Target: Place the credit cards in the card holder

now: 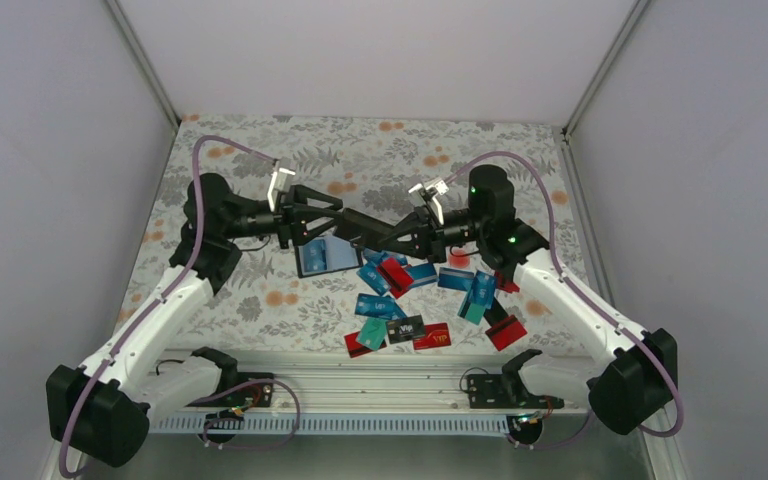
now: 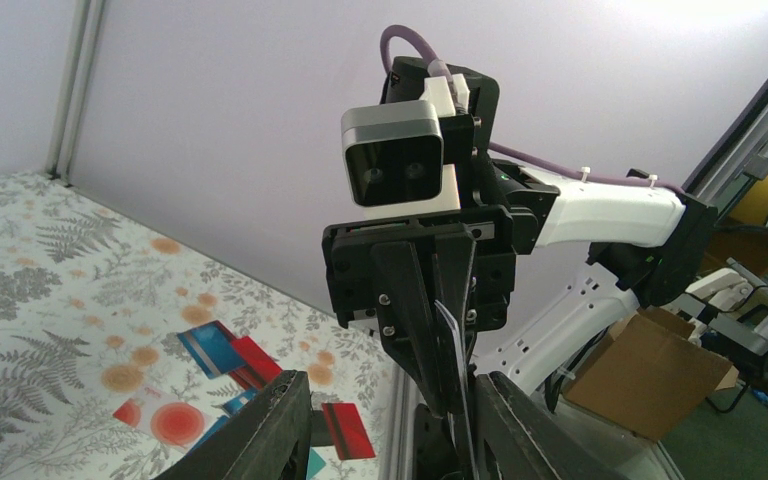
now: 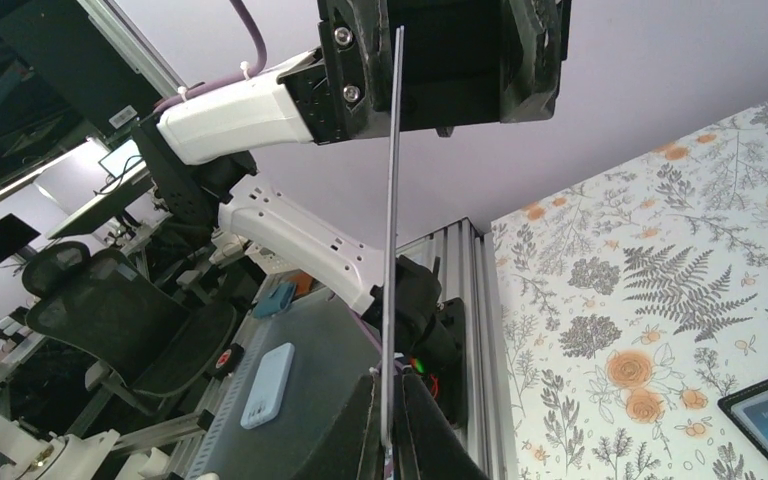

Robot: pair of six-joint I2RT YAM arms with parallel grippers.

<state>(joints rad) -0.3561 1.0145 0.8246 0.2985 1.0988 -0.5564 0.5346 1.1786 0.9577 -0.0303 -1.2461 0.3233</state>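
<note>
— Where do we find the card (image 3: 393,250) being handled?

— We see it edge-on, pinched at one end by the right tool (image 3: 392,425), which is clenched on it. Its other end reaches into the gap of the left tool (image 2: 392,392), whose jaws stand apart, released. We cannot tell whether either jaw touches it.

— And the card holder (image 1: 327,255)?

— We see it lying open on the counter (image 1: 260,170), blue inside up, just on the near side of the left tool. The other cards (image 1: 378,305) lie scattered to its right and nearer to us.

— What do we see of the surface and the room?

— The counter has a grey leaf pattern with orange flowers. Plain pale walls (image 1: 360,60) close in its left, far and right sides.
</note>
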